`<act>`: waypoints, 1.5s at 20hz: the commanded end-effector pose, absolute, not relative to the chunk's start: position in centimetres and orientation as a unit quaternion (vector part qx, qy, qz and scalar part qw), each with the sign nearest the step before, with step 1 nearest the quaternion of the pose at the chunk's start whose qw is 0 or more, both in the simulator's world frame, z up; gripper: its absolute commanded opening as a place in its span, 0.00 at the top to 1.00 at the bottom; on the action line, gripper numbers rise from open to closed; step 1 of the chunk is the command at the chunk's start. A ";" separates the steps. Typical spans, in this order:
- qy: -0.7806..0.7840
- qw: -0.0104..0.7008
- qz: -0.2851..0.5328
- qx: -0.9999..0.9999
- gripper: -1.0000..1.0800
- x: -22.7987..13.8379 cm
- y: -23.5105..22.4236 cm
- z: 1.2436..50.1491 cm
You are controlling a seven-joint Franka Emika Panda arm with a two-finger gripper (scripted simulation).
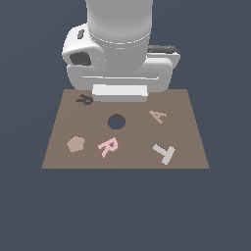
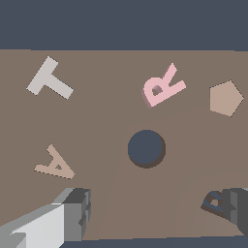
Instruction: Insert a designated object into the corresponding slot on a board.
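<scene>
Nearest the exterior camera, along the front of the brown board (image 1: 127, 162), lie three pieces: a tan pentagon (image 1: 75, 144) toward the exterior view's left, the pale-pink letter R (image 1: 108, 146) near the middle, and a grey letter T (image 1: 164, 154) toward the right. The pink R lies flat on the board surface, tilted, clear of its neighbours and touched by nothing. Behind it, at the board's centre, is a round dark hole (image 1: 116, 121); nothing sits in it. A tan letter A (image 1: 158, 115) lies to the hole's right. At the far left corner is the dark R-shaped slot (image 1: 85, 99), empty, partly hidden by the arm's white body. The gripper (image 2: 155, 213) hangs over the far edge with fingers (image 2: 72, 213) spread wide apart, grasping nothing; one finger overlaps the slot's edge in the wrist view.
</scene>
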State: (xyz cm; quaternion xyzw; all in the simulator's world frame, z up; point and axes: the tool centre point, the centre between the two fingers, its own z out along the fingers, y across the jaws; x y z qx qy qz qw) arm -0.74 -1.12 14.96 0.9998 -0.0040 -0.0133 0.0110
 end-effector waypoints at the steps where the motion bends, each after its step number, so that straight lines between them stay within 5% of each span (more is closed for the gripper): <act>1: -0.018 0.011 -0.013 1.000 0.04 -0.5 -1.1 14.7; 30: -0.431 0.002 -0.002 0.902 0.04 7.9 -3.4 6.5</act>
